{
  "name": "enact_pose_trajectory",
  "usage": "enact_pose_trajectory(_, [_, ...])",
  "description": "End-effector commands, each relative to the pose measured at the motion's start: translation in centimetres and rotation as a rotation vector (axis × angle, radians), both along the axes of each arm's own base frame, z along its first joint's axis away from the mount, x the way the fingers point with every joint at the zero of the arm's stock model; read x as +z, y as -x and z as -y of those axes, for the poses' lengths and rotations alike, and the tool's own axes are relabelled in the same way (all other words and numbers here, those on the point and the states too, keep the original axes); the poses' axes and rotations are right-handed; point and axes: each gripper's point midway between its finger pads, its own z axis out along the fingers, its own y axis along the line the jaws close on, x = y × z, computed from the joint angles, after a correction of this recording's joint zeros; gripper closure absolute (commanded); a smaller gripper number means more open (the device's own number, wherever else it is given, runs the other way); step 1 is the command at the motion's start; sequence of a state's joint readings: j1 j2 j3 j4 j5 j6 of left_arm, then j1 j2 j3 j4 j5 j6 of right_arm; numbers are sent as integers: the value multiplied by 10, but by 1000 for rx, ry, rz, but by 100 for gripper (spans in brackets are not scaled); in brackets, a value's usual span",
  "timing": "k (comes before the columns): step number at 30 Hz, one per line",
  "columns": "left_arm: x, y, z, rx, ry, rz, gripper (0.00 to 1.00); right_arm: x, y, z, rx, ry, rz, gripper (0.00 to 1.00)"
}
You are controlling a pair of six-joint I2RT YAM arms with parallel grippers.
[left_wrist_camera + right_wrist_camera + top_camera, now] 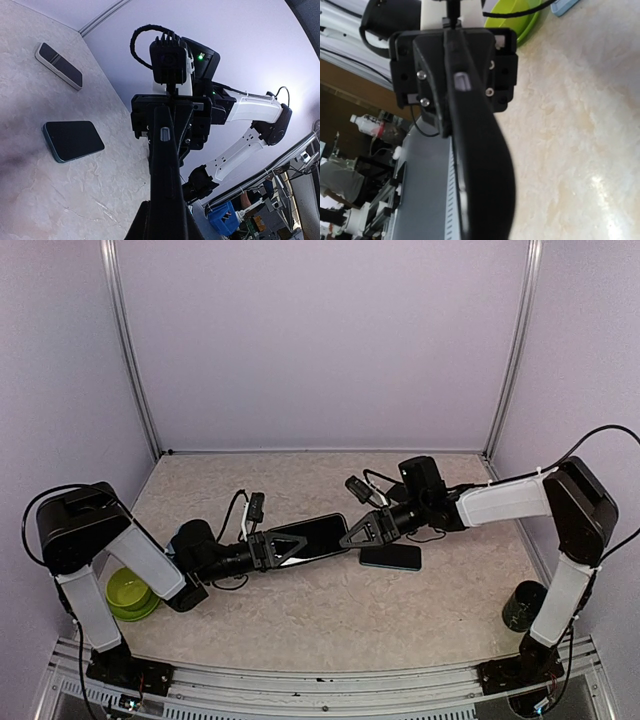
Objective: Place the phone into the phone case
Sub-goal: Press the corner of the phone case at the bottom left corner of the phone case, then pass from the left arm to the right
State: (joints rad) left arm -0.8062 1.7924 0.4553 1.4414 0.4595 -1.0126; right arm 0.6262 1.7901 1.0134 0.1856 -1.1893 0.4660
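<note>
A black phone case (318,535) hangs above the middle of the table, held between both arms. My left gripper (285,545) is shut on its left end and my right gripper (355,533) is shut on its right end. Both wrist views show the phone case (167,175) edge-on, running straight away from each camera to the opposite gripper; in the right wrist view the case (480,165) hides my own fingers. The phone (392,557), dark-screened with a teal edge, lies flat on the table just right of the case and under the right gripper; the left wrist view shows the phone (72,140) untouched.
A green bowl (128,592) sits by the left arm's base. A dark cup (523,605) stands near the right arm's base. Another flat grey-and-black device (59,65) lies farther back near the wall. Cables hang from both wrists.
</note>
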Motion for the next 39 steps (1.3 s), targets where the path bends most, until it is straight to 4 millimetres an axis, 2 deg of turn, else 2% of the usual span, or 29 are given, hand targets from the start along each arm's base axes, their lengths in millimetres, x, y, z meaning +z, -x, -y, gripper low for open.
enact_pose_trajectory(1, [33, -2, 0, 6, 76, 79, 90, 8, -12, -2, -75, 38, 104, 100])
enact_pose_trajectory(6, [31, -3, 0, 6, 71, 75, 100, 8, -15, -1, -90, 59, 126, 100])
enact_pose_trajectory(10, [29, -1, 0, 5, 71, 74, 100, 4, -18, 0, -103, 81, 140, 72])
enact_pose_trajectory(14, [27, -1, -1, 5, 68, 69, 100, 5, -21, 1, -121, 98, 169, 58])
enact_pose_trajectory(19, [25, 0, -2, 0, 66, 65, 100, 8, -24, 1, -133, 110, 186, 53])
enact_pose_trajectory(24, [15, -3, 1, -3, 32, 36, 100, 11, -36, 4, -193, 154, 240, 51])
enact_pose_trajectory(25, [13, -4, 2, -1, 24, 30, 100, 12, -39, 5, -207, 164, 261, 50])
enact_pose_trajectory(28, [8, -5, 2, -2, 10, 18, 100, 18, -42, 11, -242, 164, 347, 39])
enact_pose_trajectory(33, [6, -4, 3, -7, -5, 15, 100, 30, -37, 17, -264, 122, 520, 32])
enact_pose_trajectory(35, [5, -5, 2, -6, -12, 12, 100, 28, -34, 17, -265, 141, 615, 25])
enact_pose_trajectory(39, [3, -6, 3, -9, -23, 9, 100, 24, -28, 11, -249, 203, 809, 22])
